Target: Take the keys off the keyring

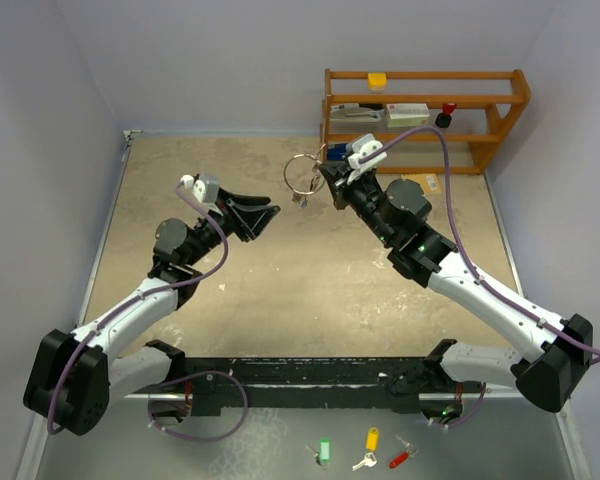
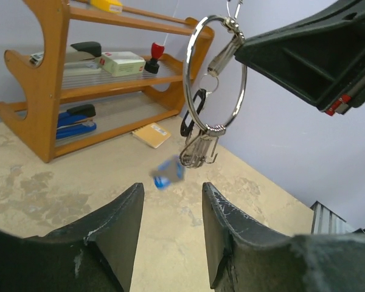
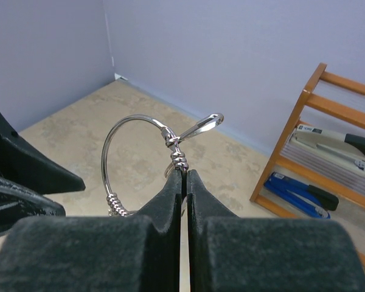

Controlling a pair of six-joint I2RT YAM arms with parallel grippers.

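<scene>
1. Right fingers [image 3: 170,204]: clenched tight on the keyring [image 2: 244,79], pinching the wire just under its coiled join. The ring is held on edge, up off the desk [image 1: 230,300].
2. From overhead, the keyring hangs between the two arms, near the front of the wooden shelf [image 2: 48,91]. A silver clasp [image 3: 201,126] juts out from the ring above the pinch.
3. Keys [image 2: 198,151]: a small silver bunch dangles from the lowest part of the ring. A black-headed key [image 2: 187,125] hangs beside them, within the loop.
4. A blue shape [image 2: 168,173] sits just below the bunch, blurred. I cannot tell whether it is in the air or lying on the desk.
5. Left fingers [image 2: 118,228]: released, with a plain gap between them and nothing in it. They point toward the ring from close by, not touching it.
6. The shelf carries a blue stapler [image 3: 298,191] low down and a grey one [image 3: 328,149] above it.
7. At the near edge behind the arm bases lie a green tag [image 1: 324,451], a yellow tag [image 1: 371,439] and a red tag [image 1: 401,459], well apart from the ring.
</scene>
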